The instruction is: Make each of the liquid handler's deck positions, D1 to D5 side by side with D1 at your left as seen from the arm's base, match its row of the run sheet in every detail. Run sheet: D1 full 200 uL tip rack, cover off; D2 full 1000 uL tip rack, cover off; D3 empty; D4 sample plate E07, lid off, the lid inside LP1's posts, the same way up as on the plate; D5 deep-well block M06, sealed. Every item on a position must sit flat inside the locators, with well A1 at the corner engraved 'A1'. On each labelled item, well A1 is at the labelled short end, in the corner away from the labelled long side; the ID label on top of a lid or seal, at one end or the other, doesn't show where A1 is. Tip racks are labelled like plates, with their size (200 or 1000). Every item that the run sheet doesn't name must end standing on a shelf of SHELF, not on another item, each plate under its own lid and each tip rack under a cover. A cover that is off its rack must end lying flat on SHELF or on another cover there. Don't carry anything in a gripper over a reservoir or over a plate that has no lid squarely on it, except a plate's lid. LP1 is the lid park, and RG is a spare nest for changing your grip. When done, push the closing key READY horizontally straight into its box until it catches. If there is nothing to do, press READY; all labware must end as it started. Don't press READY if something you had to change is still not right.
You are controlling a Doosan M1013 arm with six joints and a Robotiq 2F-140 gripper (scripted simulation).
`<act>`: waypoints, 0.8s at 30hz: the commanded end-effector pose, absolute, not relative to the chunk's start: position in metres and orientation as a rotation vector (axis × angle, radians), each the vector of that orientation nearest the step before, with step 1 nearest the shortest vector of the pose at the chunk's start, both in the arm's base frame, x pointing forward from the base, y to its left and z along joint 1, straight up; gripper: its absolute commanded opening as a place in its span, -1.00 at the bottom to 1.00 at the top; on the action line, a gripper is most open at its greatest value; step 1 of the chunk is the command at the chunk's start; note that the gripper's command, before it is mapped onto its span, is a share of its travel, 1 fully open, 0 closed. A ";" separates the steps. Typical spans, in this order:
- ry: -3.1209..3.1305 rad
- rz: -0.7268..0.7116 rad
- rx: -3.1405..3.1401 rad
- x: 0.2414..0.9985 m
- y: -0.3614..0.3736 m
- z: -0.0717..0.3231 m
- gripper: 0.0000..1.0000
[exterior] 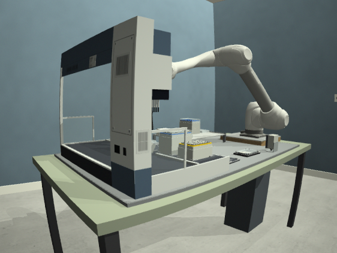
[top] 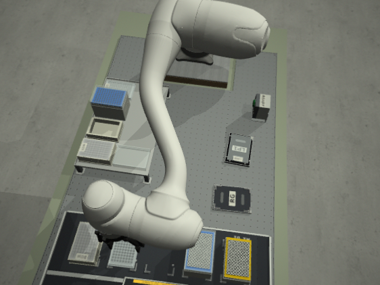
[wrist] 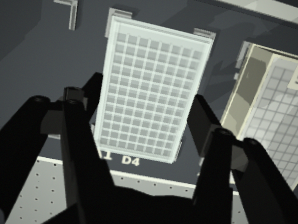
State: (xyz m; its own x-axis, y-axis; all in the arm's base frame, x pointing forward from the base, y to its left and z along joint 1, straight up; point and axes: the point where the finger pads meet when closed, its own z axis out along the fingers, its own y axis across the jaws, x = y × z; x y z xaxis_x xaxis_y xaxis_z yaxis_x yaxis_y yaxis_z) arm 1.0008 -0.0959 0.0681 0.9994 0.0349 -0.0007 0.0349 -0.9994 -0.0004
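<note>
My gripper point(wrist: 146, 97) point(top: 119, 244) is shut on an unlidded, clear sample plate point(wrist: 155, 75) point(top: 123, 254), gripping its long sides. The plate is at the deck position marked D4 point(wrist: 131, 160), with corner locators showing at its far corners. I cannot tell whether it rests on the deck. The deep-well block point(top: 84, 246) point(wrist: 272, 95) sits beside it on D5. A blue-framed tip rack point(top: 200, 250) point(exterior: 171, 141) and a yellow-framed tip rack point(top: 238, 258) point(exterior: 195, 148) stand uncovered further along the deck. In the exterior view the handler's column hides the gripper.
SHELF point(top: 135, 125) carries a blue-topped rack point(top: 109, 98), an open tray point(top: 105, 130), a lidded plate point(top: 96, 150) and a clear cover point(top: 132, 157). LP1 point(top: 238, 149), the RG nest point(top: 232, 198) and the READY box point(top: 261, 106) are on the table.
</note>
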 end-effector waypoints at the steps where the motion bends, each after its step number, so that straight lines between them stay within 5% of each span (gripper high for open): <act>1: -0.055 -0.002 -3.141 1.001 -0.096 0.069 -0.80; 24: -0.055 -0.002 -3.141 1.001 -0.096 0.062 -0.80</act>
